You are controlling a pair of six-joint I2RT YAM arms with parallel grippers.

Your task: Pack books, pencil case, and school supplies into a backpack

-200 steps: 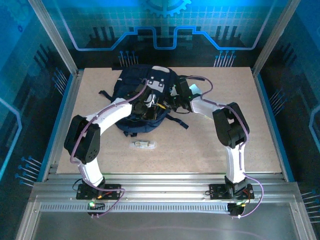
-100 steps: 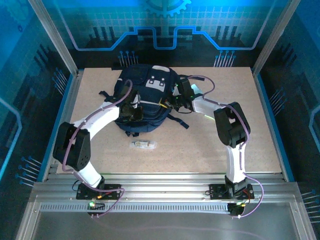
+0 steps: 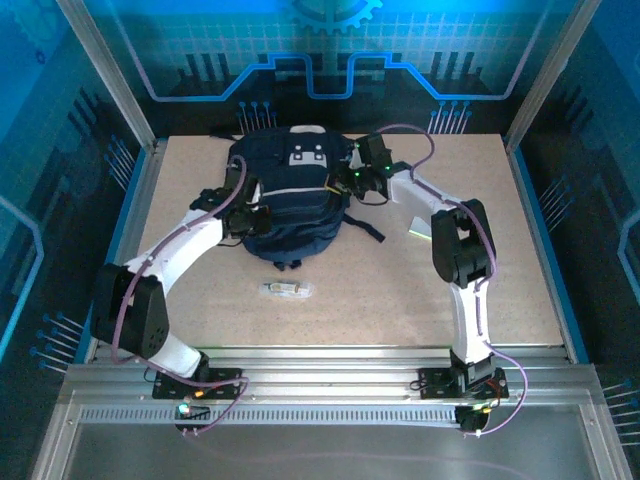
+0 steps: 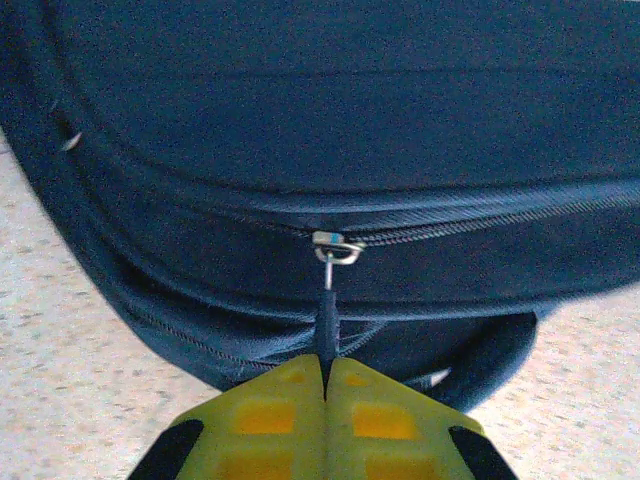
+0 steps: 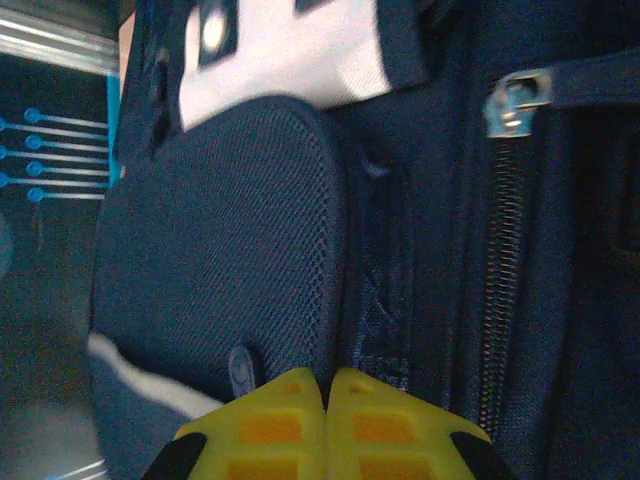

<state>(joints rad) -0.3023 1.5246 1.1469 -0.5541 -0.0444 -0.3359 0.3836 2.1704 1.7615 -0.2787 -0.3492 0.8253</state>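
Note:
The navy backpack (image 3: 290,200) lies at the back middle of the table, white-grey patch up. My left gripper (image 3: 248,216) is at its left side. In the left wrist view it (image 4: 325,362) is shut on the dark zipper pull (image 4: 326,315), which hangs from a silver slider (image 4: 336,247); the zip to the slider's right is closed. My right gripper (image 3: 345,184) is at the backpack's right side, shut on a fold of its mesh fabric (image 5: 335,300). The clear tube (image 3: 286,289) lies on the table in front of the backpack. A yellow-green pad (image 3: 418,228) lies by my right arm. The books and pencil case are hidden.
Black straps (image 3: 365,228) trail off the backpack's right side onto the table. Metal posts and blue walls frame the table edge (image 3: 140,200) on three sides. A second zip (image 5: 503,250) runs down the right of the right wrist view.
My left gripper has travelled left around the backpack with the zipper pull, and the open mouth has closed. The backpack and my right gripper have shifted toward the back.

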